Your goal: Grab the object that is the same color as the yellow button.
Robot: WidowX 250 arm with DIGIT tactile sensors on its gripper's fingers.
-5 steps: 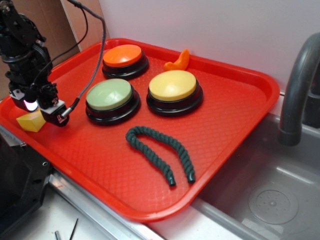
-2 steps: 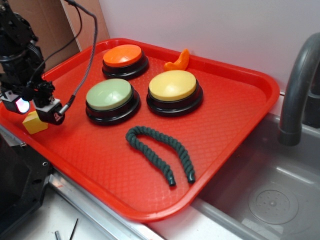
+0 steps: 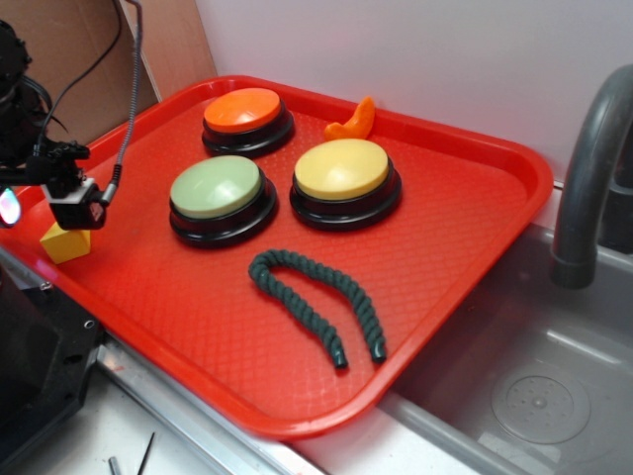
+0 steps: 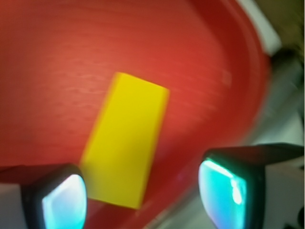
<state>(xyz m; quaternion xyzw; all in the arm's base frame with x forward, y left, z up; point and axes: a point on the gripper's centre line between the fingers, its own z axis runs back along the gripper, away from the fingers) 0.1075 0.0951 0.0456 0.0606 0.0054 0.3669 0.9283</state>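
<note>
White wall behind, brown cardboard panel at left, grey sink w/ faucet at right.

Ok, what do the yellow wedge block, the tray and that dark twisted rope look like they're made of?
Yellow wedge block: probably painted wood or hard plastic, with flat matte faces and crisp edges; the blur leaves it open. Tray: moulded plastic, going by its cross-hatched surface, slight sheen and rolled rim. Rope: twisted dark green fibre, likely cotton or similar, with visible braided strands and a dull finish.

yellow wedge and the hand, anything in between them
Nothing. In the wrist view the yellow wedge lies on bare red tray, slightly left of the gap between the open hand fingers, with no other object there.
</note>
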